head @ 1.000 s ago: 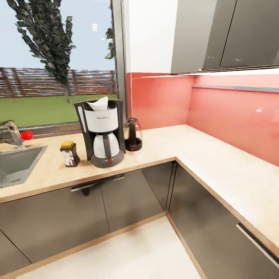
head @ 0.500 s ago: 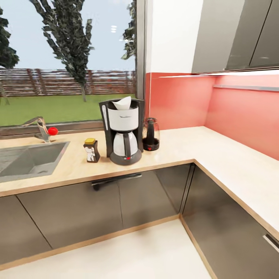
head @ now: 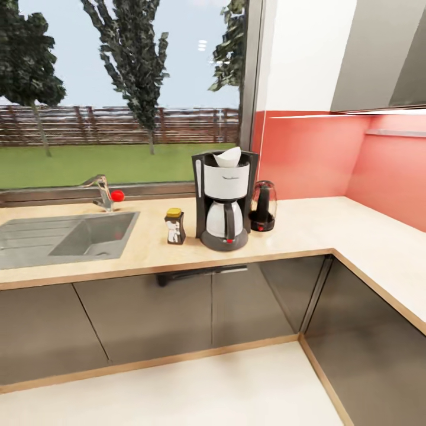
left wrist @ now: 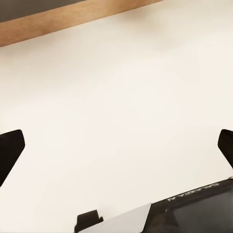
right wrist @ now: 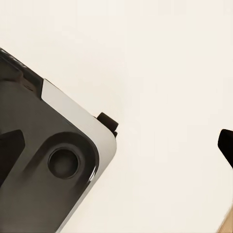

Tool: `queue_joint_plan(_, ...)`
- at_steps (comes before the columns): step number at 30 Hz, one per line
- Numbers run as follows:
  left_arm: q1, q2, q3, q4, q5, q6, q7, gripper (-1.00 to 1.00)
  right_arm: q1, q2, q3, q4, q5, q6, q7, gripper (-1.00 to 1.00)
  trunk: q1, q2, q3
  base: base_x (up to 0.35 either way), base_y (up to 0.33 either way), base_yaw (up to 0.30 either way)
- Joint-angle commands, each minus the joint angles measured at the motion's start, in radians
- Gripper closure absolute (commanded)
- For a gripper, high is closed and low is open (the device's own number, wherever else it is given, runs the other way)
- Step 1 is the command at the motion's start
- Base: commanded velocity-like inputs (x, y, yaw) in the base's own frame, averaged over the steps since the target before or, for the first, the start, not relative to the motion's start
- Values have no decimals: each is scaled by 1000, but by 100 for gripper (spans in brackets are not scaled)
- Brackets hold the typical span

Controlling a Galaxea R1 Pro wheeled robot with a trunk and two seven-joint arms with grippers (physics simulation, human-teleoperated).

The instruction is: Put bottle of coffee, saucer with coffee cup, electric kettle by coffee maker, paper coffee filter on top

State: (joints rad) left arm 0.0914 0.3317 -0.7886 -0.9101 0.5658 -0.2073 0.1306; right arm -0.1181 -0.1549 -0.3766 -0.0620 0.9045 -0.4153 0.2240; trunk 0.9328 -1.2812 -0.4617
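While the saucer and coffee cup have yet to join the group, the head view shows the coffee maker upright on the countertop, nearer its front edge than the window, with the paper coffee filter resting in its open top. The bottle of coffee stands just beside the machine on the sink side; the electric kettle stands just beside it on the side of the worktop's corner. The three sit close together, so any later placement risks a knock that tips the small jar or dislodges the loosely seated filter. A saucer set down between crowded items could also end up partly over the front edge.

In the left wrist view, the left gripper hangs over pale floor with its dark fingertips spread wide, holding nothing. In the right wrist view, the right gripper is likewise spread and empty above the floor, the robot's own base beneath it.

Against the head view a second ago, the whole picture has slid: the camera has turned and drawn back, bringing more of the sink and tap into sight. The counter items themselves keep their arrangement.
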Motion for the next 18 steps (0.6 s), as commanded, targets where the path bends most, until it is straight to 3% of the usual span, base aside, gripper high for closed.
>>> queue_joint_plan(1,-1,1,-6,-1,8,-4,7,-100,0,0,-8,-1,2,-2,8,-100,0,-1,-1,-3,14,268)
queue_joint_plan(18,-1,1,-6,-2,8,-4,7,-100,0,0,-8,1,2,-2,6,-100,0,-1,-1,0,2,271)
